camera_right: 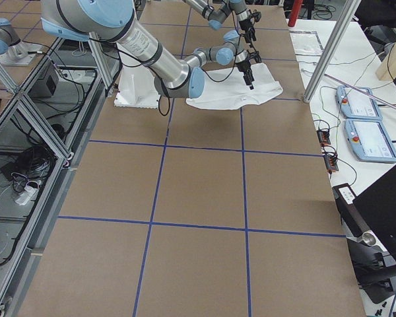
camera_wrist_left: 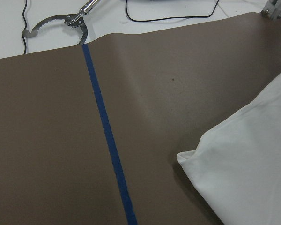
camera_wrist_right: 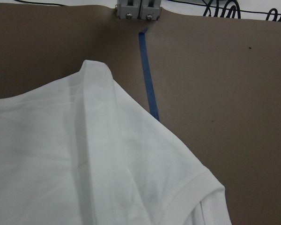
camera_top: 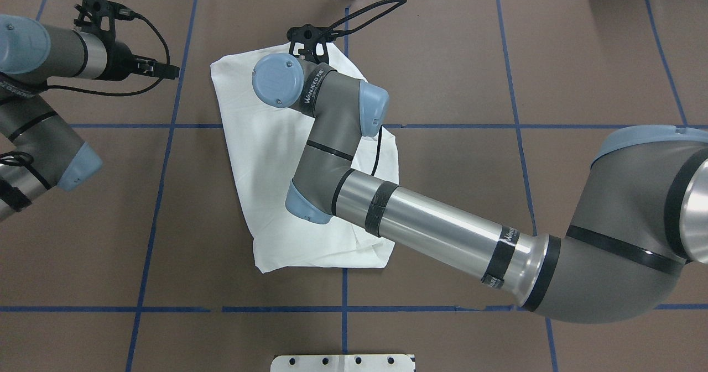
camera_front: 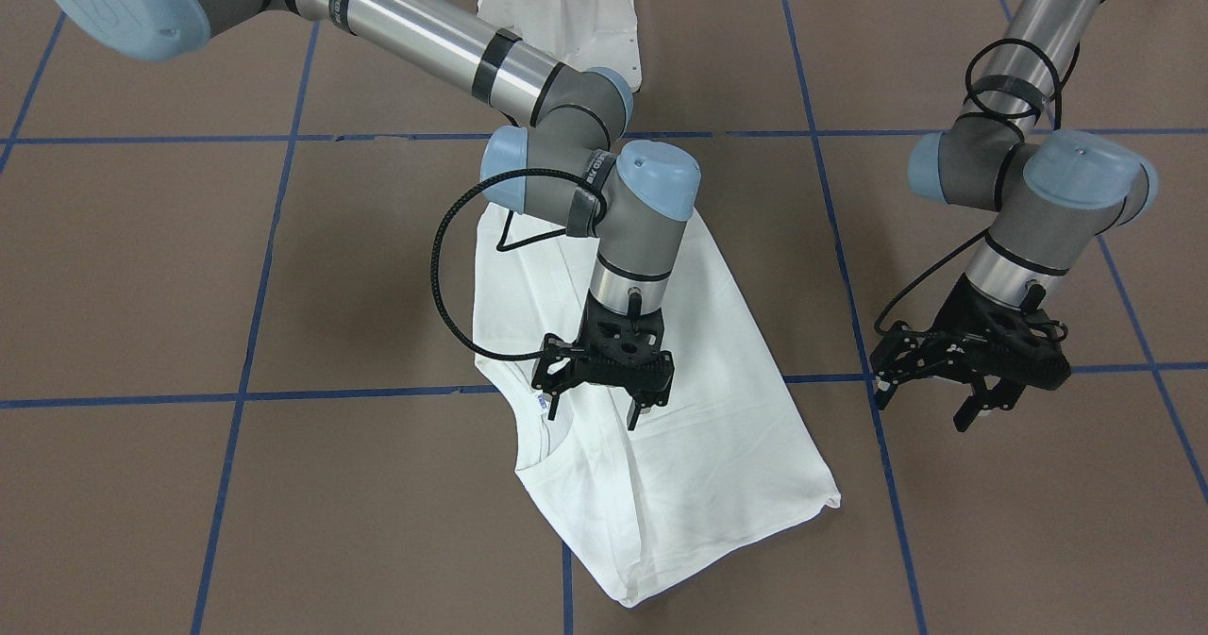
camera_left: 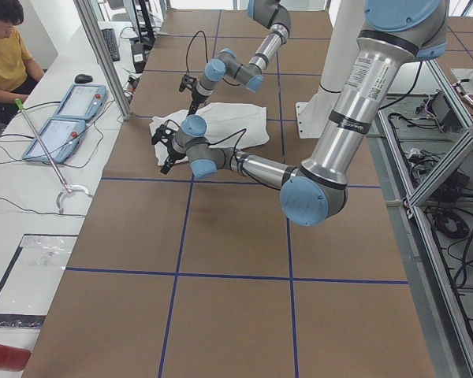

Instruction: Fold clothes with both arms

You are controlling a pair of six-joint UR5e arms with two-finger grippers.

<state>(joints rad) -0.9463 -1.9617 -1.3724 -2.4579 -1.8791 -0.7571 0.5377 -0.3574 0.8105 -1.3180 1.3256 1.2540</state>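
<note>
The right gripper hangs with its jaws spread and empty over the collar end of the white shirt. The left gripper, also spread and empty, hovers over the bare brown table just beside the shirt's edge. The shirt lies folded in a long panel, slantwise across the blue tape lines near mid-table.

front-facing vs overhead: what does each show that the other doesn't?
Front-facing only: both pincers open, right pincer above the shirt, left pincer above bare table; the neckline too. Overhead only: the shirt's robot-side hem, unblocked. Both: the shirt lying skewed, with the right arm reaching across it.
</note>
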